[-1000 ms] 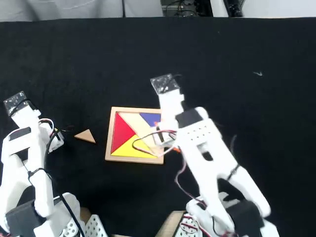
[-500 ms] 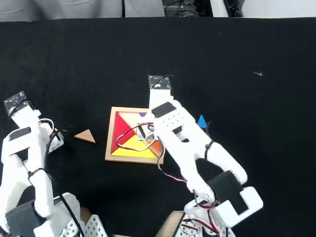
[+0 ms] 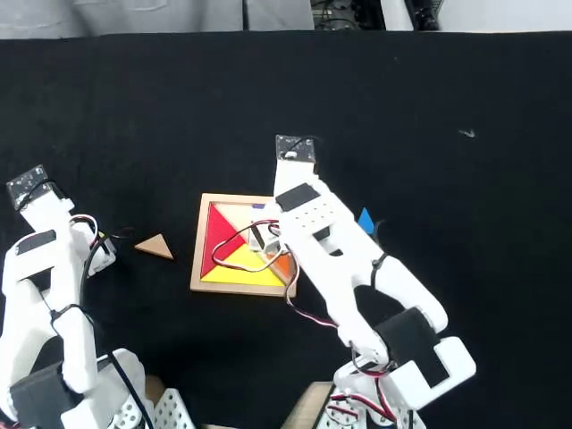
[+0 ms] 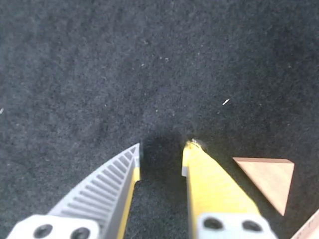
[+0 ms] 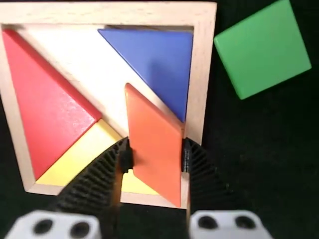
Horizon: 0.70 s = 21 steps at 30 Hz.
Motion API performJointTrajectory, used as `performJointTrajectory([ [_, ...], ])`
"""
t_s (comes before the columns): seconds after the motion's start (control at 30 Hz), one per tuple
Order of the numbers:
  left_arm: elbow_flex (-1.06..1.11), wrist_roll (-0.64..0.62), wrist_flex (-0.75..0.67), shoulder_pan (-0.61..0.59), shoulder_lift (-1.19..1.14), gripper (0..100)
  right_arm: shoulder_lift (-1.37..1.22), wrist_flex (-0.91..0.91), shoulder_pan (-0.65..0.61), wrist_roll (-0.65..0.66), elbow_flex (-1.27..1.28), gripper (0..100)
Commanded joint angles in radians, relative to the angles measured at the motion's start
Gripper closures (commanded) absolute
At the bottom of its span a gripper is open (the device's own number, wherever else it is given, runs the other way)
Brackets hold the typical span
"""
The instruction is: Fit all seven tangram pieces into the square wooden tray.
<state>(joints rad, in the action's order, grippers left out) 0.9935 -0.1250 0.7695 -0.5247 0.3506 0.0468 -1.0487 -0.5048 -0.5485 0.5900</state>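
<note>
We judge the orange parallelogram (image 5: pixel 152 129) to be light, stiff, smooth-painted wood that could slip or twist in a pinch. Its two long parallel edges look like the best hold. The right jaws are closed to just its width and grip those edges. They hold it over the square wooden tray (image 3: pixel 198 268), left of centre in the high view. The piece sits beside the blue triangle (image 5: pixel 159 59), with one corner over the rim. The left jaws are parted a little and hold nothing. They are down at the worktop (image 4: pixel 149 59) near the tan triangle (image 4: pixel 269 177), towards the high view's left edge.
</note>
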Motion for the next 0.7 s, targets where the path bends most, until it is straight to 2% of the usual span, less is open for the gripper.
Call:
performJointTrajectory([
  [0.0,0.002,0.006,-0.015,-0.001,0.025,85,0.002,0.011,0.014,-0.011,-0.053,91.0],
  [0.13,0.007,0.006,-0.032,-0.001,0.025,85,0.001,-0.011,-0.009,-0.005,-0.059,89.7],
  [0.27,0.038,0.006,-0.074,-0.001,0.035,85,0.001,-0.018,-0.048,-0.005,-0.059,81.2],
  [0.57,0.038,0.006,-0.075,-0.001,0.035,85,0.008,-0.021,-0.060,0.002,-0.061,81.0],
  [0.67,0.038,0.006,-0.075,-0.001,0.035,85,0.012,-0.026,-0.057,0.089,-0.093,81.2],
])
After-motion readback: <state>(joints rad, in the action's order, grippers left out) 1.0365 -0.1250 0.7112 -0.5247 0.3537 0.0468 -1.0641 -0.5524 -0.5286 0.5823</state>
